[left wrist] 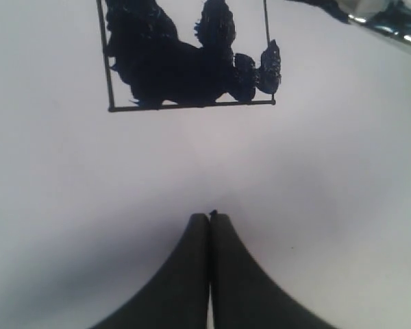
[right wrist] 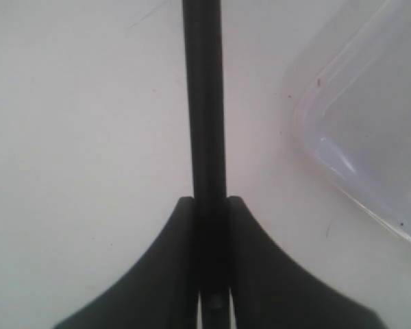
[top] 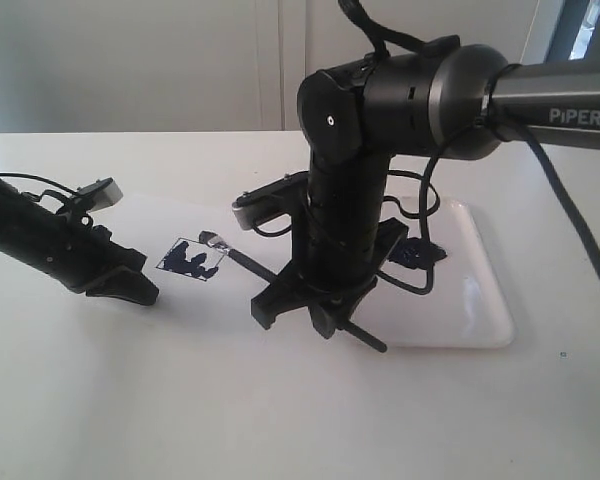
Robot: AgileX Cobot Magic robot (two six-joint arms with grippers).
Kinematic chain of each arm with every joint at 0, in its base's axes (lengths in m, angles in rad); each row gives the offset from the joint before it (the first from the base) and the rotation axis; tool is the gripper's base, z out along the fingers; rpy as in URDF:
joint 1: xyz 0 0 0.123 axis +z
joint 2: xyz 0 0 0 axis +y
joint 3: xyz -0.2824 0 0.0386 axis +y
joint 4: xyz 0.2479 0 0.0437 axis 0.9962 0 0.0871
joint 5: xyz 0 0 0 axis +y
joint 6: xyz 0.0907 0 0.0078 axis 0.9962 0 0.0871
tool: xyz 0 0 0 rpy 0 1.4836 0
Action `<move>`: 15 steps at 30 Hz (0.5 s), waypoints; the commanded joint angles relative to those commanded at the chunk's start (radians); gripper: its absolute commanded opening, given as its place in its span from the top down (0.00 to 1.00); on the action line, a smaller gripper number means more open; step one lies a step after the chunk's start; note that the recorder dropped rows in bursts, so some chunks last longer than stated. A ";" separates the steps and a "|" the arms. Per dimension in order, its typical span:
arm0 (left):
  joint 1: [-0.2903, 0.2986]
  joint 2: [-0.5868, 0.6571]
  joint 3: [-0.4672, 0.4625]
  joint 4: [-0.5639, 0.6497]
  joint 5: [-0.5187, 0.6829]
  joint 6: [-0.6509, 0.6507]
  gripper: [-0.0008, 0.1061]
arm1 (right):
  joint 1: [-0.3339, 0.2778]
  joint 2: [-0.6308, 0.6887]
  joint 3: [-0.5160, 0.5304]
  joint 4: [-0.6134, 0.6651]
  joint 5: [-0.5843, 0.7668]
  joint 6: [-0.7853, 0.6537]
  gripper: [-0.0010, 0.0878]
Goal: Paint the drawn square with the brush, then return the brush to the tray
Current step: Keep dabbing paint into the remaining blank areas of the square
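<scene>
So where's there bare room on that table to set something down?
Free: the near strip of table and the near-right half of the tray. Crowded: the middle, where left gripper, drawn square, brush and right gripper cluster.

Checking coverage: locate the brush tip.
In the exterior view, left of centre: the brush tip sits at the drawn square's upper-right corner, handle clamped in the right gripper.

table (top: pixel 230 420) front free, R arm (top: pixel 345 200) blocks tray (top: pixel 480 300)

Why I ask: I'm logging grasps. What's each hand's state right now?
Left hand: closed, holding nothing.
Right hand: closed on the paintbrush.
</scene>
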 joint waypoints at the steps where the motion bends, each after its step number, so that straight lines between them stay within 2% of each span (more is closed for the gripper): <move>1: 0.000 0.000 0.000 0.000 0.000 0.000 0.99 | 0.000 0.011 0.000 0.000 -0.003 0.000 0.99; 7: 0.000 0.000 0.000 0.000 0.000 0.000 0.99 | 0.000 0.046 -0.001 0.000 -0.014 0.000 0.99; 15: 0.000 0.000 0.000 0.000 -0.007 0.000 0.99 | 0.000 0.057 -0.001 -0.004 0.035 -0.018 0.99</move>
